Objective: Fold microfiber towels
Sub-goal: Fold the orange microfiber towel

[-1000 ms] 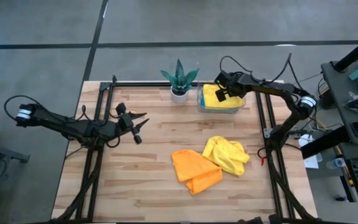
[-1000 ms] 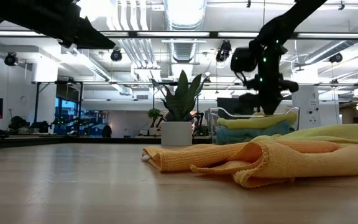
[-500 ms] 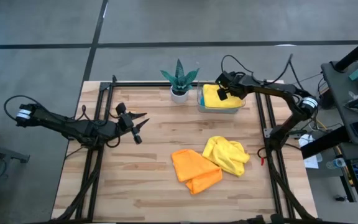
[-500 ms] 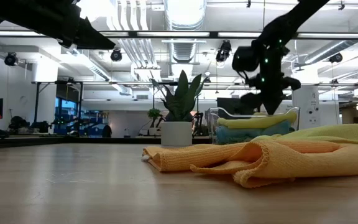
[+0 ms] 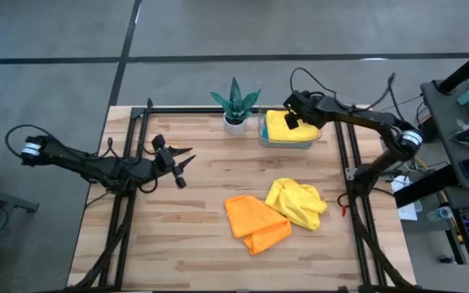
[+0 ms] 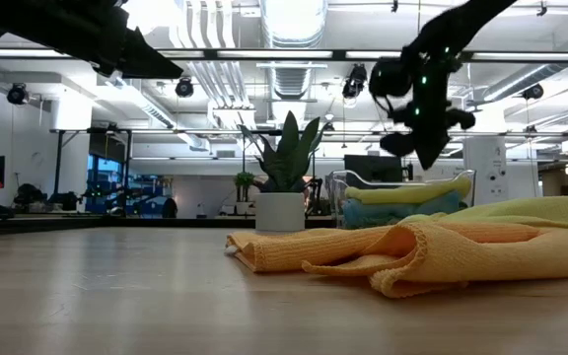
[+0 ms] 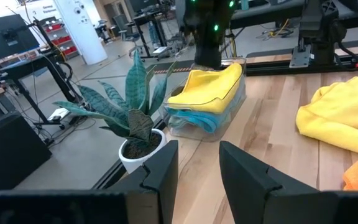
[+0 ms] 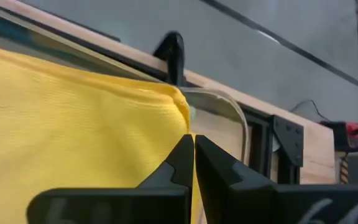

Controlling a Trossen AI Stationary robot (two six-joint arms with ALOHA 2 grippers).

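- the right gripper (image 6: 424, 148) now hangs higher over the clear tray (image 5: 264, 130) in the upper right of the overhead frame; half a second ago, in the table-level view, its tip reached down almost to the stack, and now clear space shows beneath it.
- its own wrist view shows the two dark fingers (image 8: 180, 163) pressed together with nothing between them, just above the folded yellow towel (image 8: 67, 118).
- that folded yellow towel (image 5: 282, 124) lies flat on top of the stack in the tray, with a blue towel (image 7: 194, 119) under it, and looks unchanged over the last second.
- i judge this as a placing step just finished: the cloth is delivered and the arm is backing away empty.
- the left gripper (image 5: 177, 163) waits at middle left of the overhead frame, above the worktop (image 5: 177, 228), exactly where it was a second ago; its wrist view shows the fingers (image 7: 163, 171) apart and holding nothing.
- two towels are not yet folded: a crumpled yellow towel (image 5: 298, 201) right of centre, and an orange towel (image 5: 255, 222) touching its left side, lower in the frame. neither has shifted.
- a spiky potted plant (image 5: 235, 104) stands just left of the tray.
- in my judgement the task is partly done, and one of the loose towels comes next.
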